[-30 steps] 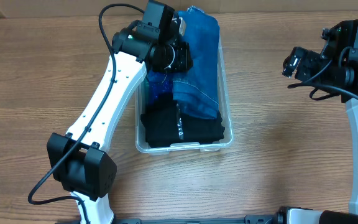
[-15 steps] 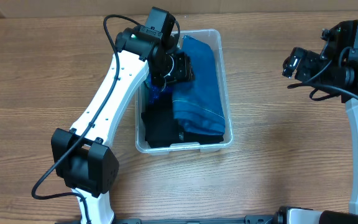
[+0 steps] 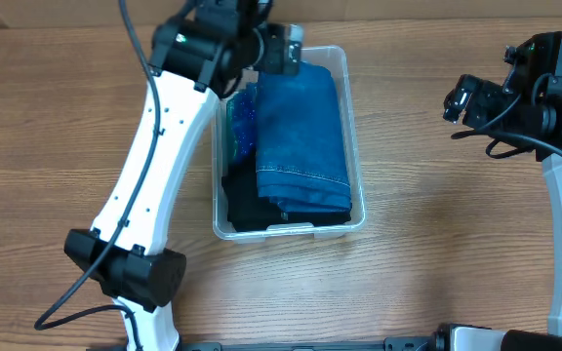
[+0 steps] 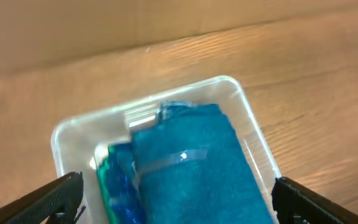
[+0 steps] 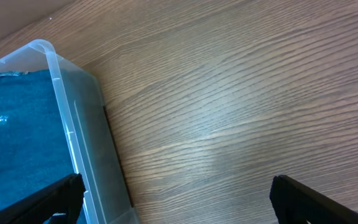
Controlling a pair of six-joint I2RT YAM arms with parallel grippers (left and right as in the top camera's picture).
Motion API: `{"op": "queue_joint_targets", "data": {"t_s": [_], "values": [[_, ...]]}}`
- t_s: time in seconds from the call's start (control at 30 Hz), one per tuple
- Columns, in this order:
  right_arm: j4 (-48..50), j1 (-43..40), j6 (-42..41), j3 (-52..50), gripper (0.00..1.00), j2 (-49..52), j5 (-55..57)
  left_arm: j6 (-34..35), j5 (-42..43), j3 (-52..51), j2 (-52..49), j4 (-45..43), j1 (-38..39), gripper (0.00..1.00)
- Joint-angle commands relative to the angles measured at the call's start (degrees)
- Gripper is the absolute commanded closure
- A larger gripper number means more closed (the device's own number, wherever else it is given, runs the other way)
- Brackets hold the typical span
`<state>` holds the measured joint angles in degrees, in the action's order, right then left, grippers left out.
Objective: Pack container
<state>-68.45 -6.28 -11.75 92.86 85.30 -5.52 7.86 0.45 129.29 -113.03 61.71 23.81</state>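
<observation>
The clear container (image 3: 357, 210) stands mid-table with its long side running away from me. A folded blue denim garment (image 3: 301, 136) lies flat along its right side. It lies over a black garment (image 3: 247, 210), and a blue-green patterned piece (image 3: 242, 122) is tucked at the left wall. My left gripper (image 3: 279, 49) hovers above the container's far end, open and empty. In the left wrist view its fingers (image 4: 48, 199) stand wide either side of the denim (image 4: 197, 168) below. My right gripper (image 3: 461, 97) hangs open over bare table to the right of the container (image 5: 86, 124).
Wooden tabletop (image 3: 437, 234) surrounds the container on all sides. A brown cardboard wall (image 4: 104, 31) runs along the far edge behind the container. The left arm's white links (image 3: 154, 166) slant across the table left of the bin.
My left gripper went from shut to fully open, let go of the denim and pulled up and back toward the far end. The denim now lies flat. The right arm has not moved.
</observation>
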Motion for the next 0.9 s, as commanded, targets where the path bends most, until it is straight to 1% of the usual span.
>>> {"op": "queue_joint_targets", "data": {"t_s": [0.0, 0.03, 0.07, 0.1, 0.17, 0.23, 0.3, 0.33, 0.4, 0.5, 0.57, 0.63, 0.7, 0.77, 0.83, 0.87], "values": [[0.28, 0.04, 0.17, 0.04, 0.00, -0.39, 0.52, -6.84, -1.86, -1.49, -2.14, 0.63, 2.05, 0.00], [0.28, 0.04, 0.17, 0.04, 0.00, -0.39, 0.52, -4.72, -1.11, -2.43, -3.87, 2.05, 2.05, 0.02], [0.28, 0.04, 0.17, 0.04, 0.00, -0.39, 0.52, -3.45, -0.09, -3.37, -5.46, 3.56, 2.05, 0.07], [0.33, 0.04, 0.17, 0.04, 0.00, -0.39, 0.55, -2.16, 1.38, -4.46, -7.69, 6.08, 2.16, 0.16], [0.33, 0.04, 0.17, 0.04, 0.00, -0.39, 0.55, -0.76, 1.92, -6.03, -12.44, 12.09, 2.21, 0.39], [0.37, 0.04, 0.20, 0.04, 0.00, -0.39, 0.55, 1.11, 1.90, -7.74, -16.90, 15.50, 2.21, 0.49], [0.37, 0.04, 0.17, 0.04, 0.00, -0.39, 0.52, 1.46, 1.99, -8.85, -21.66, 17.18, 2.21, 0.55], [0.35, 0.04, 0.17, 0.04, 0.00, -0.39, 0.55, 1.44, 1.97, -8.85, -23.67, 17.57, 2.21, 0.55], [0.28, 0.04, 0.17, 0.04, 0.00, -0.39, 0.52, 1.38, 1.42, -8.85, -24.44, 17.40, 2.12, 0.55], [0.20, 0.04, 0.17, 0.04, 0.00, -0.39, 0.55, 1.38, 0.20, -6.84, -22.82, 17.81, 1.53, 0.54], [0.20, 0.04, 0.17, 0.04, 0.00, -0.39, 0.55, 1.44, 0.20, -4.37, -20.37, 18.75, 1.18, 0.53], [0.20, 0.04, 0.17, 0.04, 0.00, -0.39, 0.55, 1.44, 0.20, -2.03, -16.57, 19.71, 1.18, 0.50], [0.22, 0.04, 0.20, 0.04, 0.00, -0.39, 0.55, 1.42, -1.05, -1.57, -10.88, 19.69, 1.25, 0.43], [0.20, 0.04, 0.20, 0.04, 0.00, -0.39, 0.50, 1.55, -3.34, -1.57, -7.08, 20.17, 1.16, 0.32], [0.66, 0.59, 3.87, 0.04, 0.00, -0.39, -0.09, 4.07, -4.24, -1.57, -1.18, 20.81, -0.81, 0.14], [1.62, 1.27, 4.96, 0.04, 0.00, -0.39, -0.13, 5.25, -4.20, -1.57, 1.01, 20.76, -2.58, 0.09]]}}
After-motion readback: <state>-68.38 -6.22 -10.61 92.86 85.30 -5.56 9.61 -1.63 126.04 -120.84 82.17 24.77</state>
